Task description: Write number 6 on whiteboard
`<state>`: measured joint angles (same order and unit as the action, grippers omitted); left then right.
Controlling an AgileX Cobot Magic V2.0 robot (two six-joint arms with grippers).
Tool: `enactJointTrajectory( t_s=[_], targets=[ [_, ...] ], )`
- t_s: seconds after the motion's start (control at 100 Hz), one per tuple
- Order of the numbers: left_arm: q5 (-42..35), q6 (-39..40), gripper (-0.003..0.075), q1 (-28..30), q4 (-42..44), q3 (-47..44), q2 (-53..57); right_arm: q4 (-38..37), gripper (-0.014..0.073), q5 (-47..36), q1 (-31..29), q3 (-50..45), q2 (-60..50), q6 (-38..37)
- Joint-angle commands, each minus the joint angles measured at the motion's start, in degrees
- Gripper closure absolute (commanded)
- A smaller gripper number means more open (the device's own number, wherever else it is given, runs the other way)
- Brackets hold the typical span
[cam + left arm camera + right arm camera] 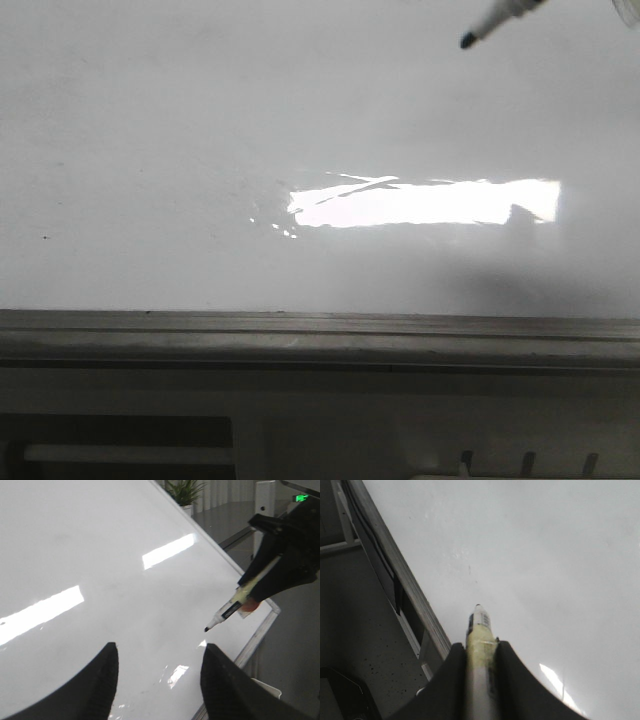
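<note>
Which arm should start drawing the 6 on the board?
Right. Its pincer is shut on the marker, tip aimed at the blank whiteboard. The left pincer is open and holds nothing.

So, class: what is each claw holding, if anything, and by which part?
The right claw grips the marker by its barrel, tip free. The left claw is open, holding nothing.

dim, grey | glare bar on whiteboard (150, 150) | soft focus
</note>
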<state>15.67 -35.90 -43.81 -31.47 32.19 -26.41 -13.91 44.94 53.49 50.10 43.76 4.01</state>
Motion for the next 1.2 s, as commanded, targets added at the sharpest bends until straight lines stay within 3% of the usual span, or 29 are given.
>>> enactJointTrajectory(
  t_s=[0.0,0.18,0.47,0.67,1.19],
  targets=[
    [-3.67,2.37,0.0377,2.39,-1.56,-0.4,0.46,-3.74,0.063,-6.49,-0.15,-1.93,-2.63,-4.01],
    [-3.78,2.54,0.0377,5.72,-6.08,-2.41,0.55,-5.18,0.0631,-14.22,-0.15,-4.34,-1.06,-4.01],
    [-4.11,2.54,0.0377,5.76,-6.08,-2.54,0.55,-8.09,0.0631,-28.23,-0.15,-4.23,6.21,-4.32],
    [-4.0,2.54,0.0377,5.76,-6.08,-2.54,0.55,-8.26,0.0636,-26.02,-0.71,-4.23,8.84,-4.89],
    [-4.0,2.54,0.0377,5.76,-6.08,-2.54,0.55,-9.11,0.0636,-26.34,-11.08,-4.23,9.78,-7.54]
  ],
)
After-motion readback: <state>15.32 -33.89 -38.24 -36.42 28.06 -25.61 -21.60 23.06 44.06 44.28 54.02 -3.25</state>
